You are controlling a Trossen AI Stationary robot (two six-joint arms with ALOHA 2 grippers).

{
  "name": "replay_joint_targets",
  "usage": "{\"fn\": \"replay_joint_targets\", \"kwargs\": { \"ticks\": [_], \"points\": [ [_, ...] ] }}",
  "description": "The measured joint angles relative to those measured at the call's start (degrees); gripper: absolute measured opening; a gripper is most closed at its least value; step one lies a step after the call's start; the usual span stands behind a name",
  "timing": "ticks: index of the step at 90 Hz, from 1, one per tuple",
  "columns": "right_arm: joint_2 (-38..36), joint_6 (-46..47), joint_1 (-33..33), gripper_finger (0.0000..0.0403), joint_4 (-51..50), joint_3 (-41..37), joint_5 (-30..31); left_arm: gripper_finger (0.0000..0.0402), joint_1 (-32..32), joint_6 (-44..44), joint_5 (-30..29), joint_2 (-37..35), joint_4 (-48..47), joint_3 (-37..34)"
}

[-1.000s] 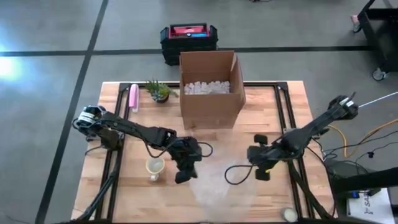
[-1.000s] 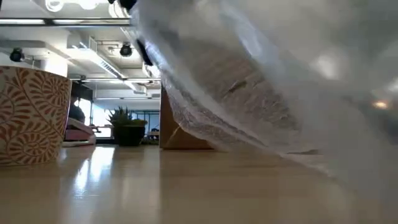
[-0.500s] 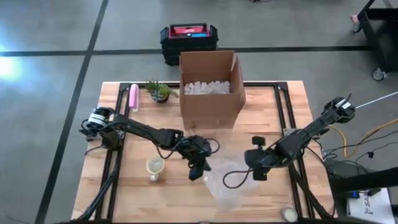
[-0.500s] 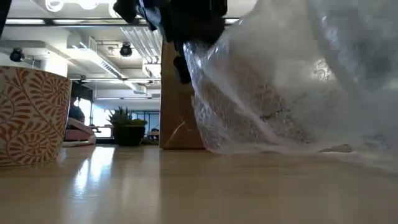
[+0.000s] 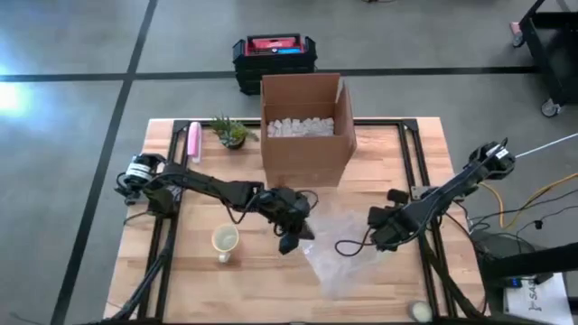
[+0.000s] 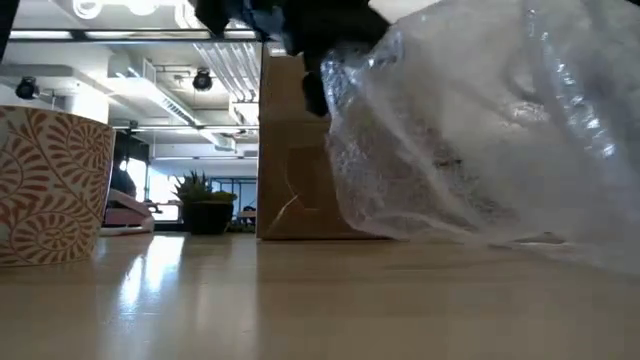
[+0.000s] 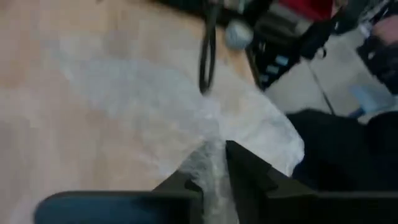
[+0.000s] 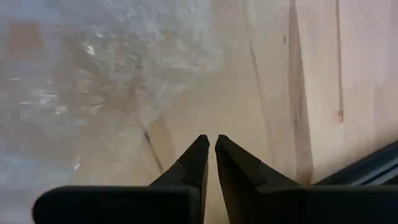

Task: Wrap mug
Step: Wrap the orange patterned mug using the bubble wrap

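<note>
Mug (image 5: 224, 240) standing bare and upright near the table's (image 5: 181, 280) front-left part, well apart from the bubble wrap (image 5: 339, 257) spread toward the front-middle. Left gripper (image 5: 291, 236) pinched shut on one edge of the bubble wrap, lifting that edge, just beside the mug's right. Right gripper (image 8: 210, 155) low over bare wood at the wrap's right edge, fingers nearly together, holding nothing. Wrapping judged barely begun: sheet being positioned only; mug not yet set on it, folding all left. Cardboard box (image 5: 305, 131) at the back edge.
</note>
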Motion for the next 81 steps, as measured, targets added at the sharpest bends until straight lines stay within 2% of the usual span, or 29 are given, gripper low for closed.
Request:
{"fn": "replay_joint_targets", "kwargs": {
  "ticks": [12,18,24,33,44,66,73,81],
  "points": [
    [-2.96,0.24,-0.01,0.0018,0.03,0.02,0.81,0.0151,2.04,0.45,-1.59,0.51,5.62,0.02],
    [-4.24,1.09,0.0,0.0018,0.0,0.02,1.18,0.019,2.65,0.68,-5.34,0.53,6.06,0.02],
    [-5.33,1.91,0.0,0.0018,0.17,0.02,1.17,0.022,2.78,0.3,-10.28,-0.31,2.58,0.02],
    [-6.22,3.22,0.0,0.0018,0.21,0.02,1.17,0.0246,2.28,0.13,-12.6,-3.06,-5.02,0.02],
    [-6.69,3.29,0.0,0.0018,0.81,0.02,1.18,0.0249,0.61,-0.42,-13.72,-7.87,-17.31,0.02],
    [-6.24,1.51,0.0,0.0018,3.89,0.02,1.23,0.0215,-4.82,-4.92,-26.36,-13.24,-44.62,-0.16],
    [-6.24,0.7,0.0,0.0018,5.07,0.02,1.33,0.0204,-6.1,-6.52,-27.44,-12.71,-45.96,-2.73],
    [-6.13,-0.92,0.0,0.0018,6.53,0.02,2.03,0.0194,-6.75,-6.16,-26.33,-11.48,-40.37,-7.01]
  ]
}}
